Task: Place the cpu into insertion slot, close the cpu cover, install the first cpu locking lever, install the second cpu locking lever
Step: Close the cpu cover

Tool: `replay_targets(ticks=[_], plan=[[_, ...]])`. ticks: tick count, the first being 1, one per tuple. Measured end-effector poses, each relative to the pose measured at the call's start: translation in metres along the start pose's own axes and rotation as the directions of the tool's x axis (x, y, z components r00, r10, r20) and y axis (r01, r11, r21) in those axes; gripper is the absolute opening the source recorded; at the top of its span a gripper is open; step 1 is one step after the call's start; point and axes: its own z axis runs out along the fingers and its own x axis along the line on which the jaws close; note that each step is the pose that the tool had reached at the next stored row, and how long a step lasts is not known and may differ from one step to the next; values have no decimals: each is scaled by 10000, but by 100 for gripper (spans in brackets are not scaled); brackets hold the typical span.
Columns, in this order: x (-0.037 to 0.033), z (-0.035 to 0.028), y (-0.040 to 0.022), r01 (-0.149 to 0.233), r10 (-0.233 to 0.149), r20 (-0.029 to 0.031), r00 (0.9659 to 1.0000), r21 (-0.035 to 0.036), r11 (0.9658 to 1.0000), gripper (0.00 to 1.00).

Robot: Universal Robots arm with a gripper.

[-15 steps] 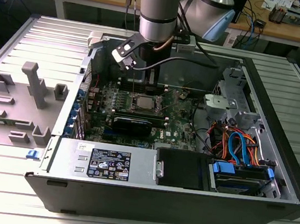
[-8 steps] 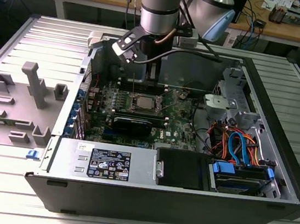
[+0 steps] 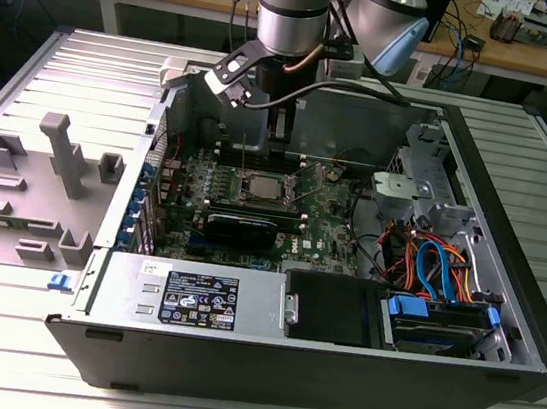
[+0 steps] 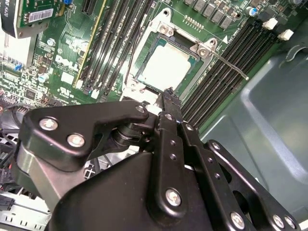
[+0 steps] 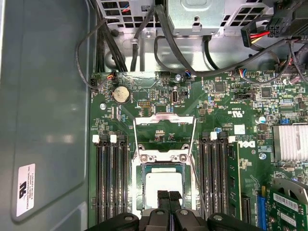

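Note:
The cpu (image 5: 163, 184) (image 4: 166, 67) (image 3: 261, 186) lies flat in the insertion slot (image 5: 140, 192) on the green motherboard, its silver top showing. The cpu cover (image 5: 164, 120) stands raised open on the side of the slot away from the gripper, and the green board shows through its cut-out. A thin wire locking lever (image 4: 230, 64) sticks out free beside the slot. My gripper (image 5: 169, 197) (image 4: 169, 92) (image 3: 279, 133) hangs just above the near edge of the cpu. Its two black fingers are pressed together and hold nothing.
Black memory slots (image 5: 110, 183) (image 5: 215, 178) flank the socket on both sides. A black expansion card (image 3: 240, 226), a power supply (image 3: 195, 300) and a bundle of coloured cables (image 3: 436, 271) fill the case. A grey fixture (image 3: 57, 166) lies outside, at the exterior view's left.

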Motion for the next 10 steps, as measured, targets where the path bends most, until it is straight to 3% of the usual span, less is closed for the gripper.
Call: replay_targets(ticks=[4, 5, 6, 7, 10], plan=[[0, 0, 8, 3, -3, 1, 10000, 27, 10000, 11], [0, 1, 18, 2, -2, 2, 10000, 68, 10000, 11], [0, 3, 37, 2, -2, 2, 10000, 164, 9999, 11], [0, 4, 46, 3, -3, 2, 10000, 216, 9998, 11], [0, 3, 49, 3, -3, 4, 10000, 233, 9997, 11]])
